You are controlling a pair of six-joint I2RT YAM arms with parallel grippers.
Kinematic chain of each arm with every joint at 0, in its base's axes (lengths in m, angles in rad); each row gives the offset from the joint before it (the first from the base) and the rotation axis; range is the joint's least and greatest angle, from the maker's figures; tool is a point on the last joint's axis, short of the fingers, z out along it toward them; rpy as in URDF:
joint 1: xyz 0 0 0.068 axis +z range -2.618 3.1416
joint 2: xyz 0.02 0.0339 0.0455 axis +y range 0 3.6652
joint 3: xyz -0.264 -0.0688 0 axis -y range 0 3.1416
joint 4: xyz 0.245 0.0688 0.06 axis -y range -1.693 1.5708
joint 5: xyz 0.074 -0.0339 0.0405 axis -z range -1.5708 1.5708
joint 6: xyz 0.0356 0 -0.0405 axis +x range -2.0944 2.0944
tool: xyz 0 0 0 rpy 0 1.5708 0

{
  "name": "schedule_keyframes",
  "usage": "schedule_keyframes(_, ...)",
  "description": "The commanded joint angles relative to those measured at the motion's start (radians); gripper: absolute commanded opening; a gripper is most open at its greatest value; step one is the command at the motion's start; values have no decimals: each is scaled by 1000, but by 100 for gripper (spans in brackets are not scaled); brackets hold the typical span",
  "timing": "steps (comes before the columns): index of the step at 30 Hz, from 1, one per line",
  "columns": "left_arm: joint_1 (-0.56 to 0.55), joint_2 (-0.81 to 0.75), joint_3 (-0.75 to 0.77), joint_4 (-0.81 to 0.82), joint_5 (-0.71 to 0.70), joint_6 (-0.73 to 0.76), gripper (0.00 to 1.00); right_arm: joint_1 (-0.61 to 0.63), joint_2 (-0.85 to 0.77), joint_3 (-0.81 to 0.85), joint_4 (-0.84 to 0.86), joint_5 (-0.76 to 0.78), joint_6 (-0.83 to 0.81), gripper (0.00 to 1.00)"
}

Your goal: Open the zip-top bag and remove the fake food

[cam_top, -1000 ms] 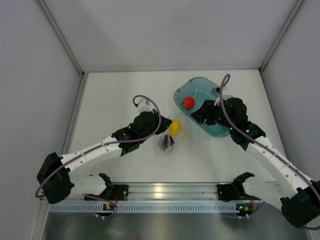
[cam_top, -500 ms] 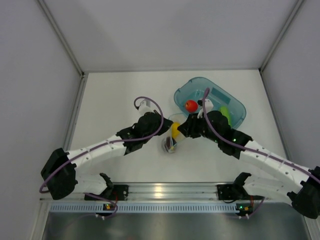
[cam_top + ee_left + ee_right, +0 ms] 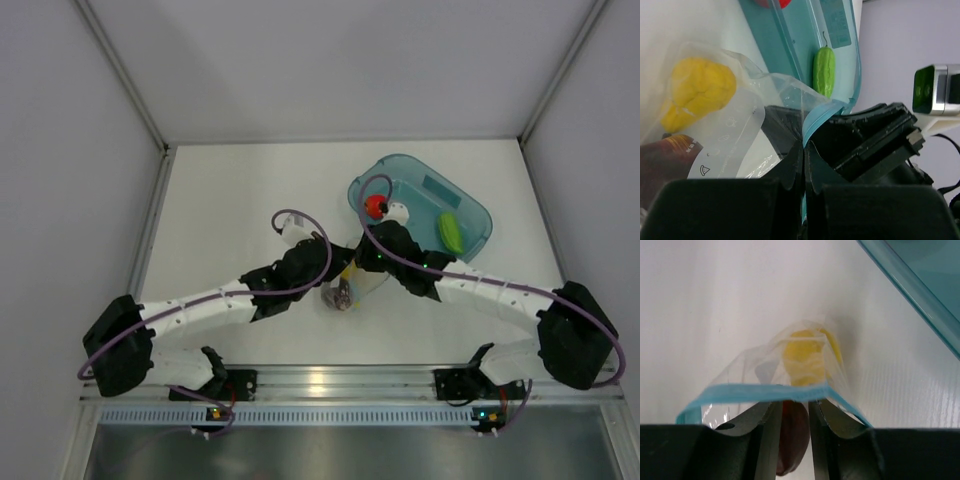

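Left gripper (image 3: 803, 150) is clenched on the mouth edge of the bag (image 3: 735, 125), mid-table. A yellow piece (image 3: 697, 92) and a maroon piece (image 3: 665, 160) lie inside. Right gripper (image 3: 792, 432), fingers slightly parted and apparently gripping nothing, noses into the mouth. Further right, the tray (image 3: 412, 172) holds the red piece (image 3: 375, 206) and the green piece (image 3: 451, 232). Removal looks half done; next calls for reaching deeper and closing on one piece.

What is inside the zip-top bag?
The zip-top bag holds a yellow piece and a dark maroon piece, seen through the plastic. The right gripper covers its mouth, so anything else there is hidden.
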Motion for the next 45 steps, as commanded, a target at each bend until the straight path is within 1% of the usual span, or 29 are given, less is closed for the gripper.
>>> schedule_keyframes(1,-23,-31,-37,112,-44,-77,0,29,68,62,65,78,59,27)
schedule_keyframes(4,-29,-44,-45,126,-52,-89,0,29,133,73,59,110,53,27)
schedule_keyframes(5,-29,-55,-53,126,-58,-86,0,29,147,81,44,148,33,27)
schedule_keyframes(6,-31,-64,-56,126,-64,-81,0,29,159,88,-11,171,23,27)
schedule_keyframes(7,-29,-75,-63,125,-70,-75,0,26,171,96,-30,188,1,27)
schedule_keyframes(11,-28,-147,-100,125,-104,-35,0,18,148,101,-125,328,-74,27)
schedule_keyframes(12,-28,-158,-116,118,-107,-31,0,16,141,107,-177,349,-94,27)
schedule_keyframes(14,-28,-182,-125,106,-107,-15,0,15,136,142,-236,407,-148,28)
schedule_keyframes(17,-28,-201,-146,83,-105,14,0,18,133,177,-317,434,-214,29)
schedule_keyframes(24,-26,-161,-185,14,-110,68,0,53,116,162,-308,322,-272,29)
schedule_keyframes(27,-26,-136,-185,-15,-115,87,0,85,140,165,-297,299,-283,31)
schedule_keyframes(30,-28,-132,-185,-24,-115,120,0,93,153,148,-251,209,-287,33)
schedule_keyframes(35,-28,-133,-182,-52,-127,126,0,109,173,137,-210,165,-283,37)
schedule_keyframes(38,-28,-129,-174,-52,-121,137,0,112,203,134,-208,201,-287,41)
schedule_keyframes(39,-28,-124,-169,-50,-115,143,0,107,222,133,-198,205,-293,45)
schedule_keyframes(41,-28,-115,-163,-52,-107,149,0,102,240,133,-187,210,-297,49)
schedule_keyframes(42,-28,-103,-153,-50,-98,153,0,96,260,136,-182,208,-298,53)
schedule_keyframes(45,-28,-84,-145,-50,-84,163,0,90,294,138,-173,239,-300,60)
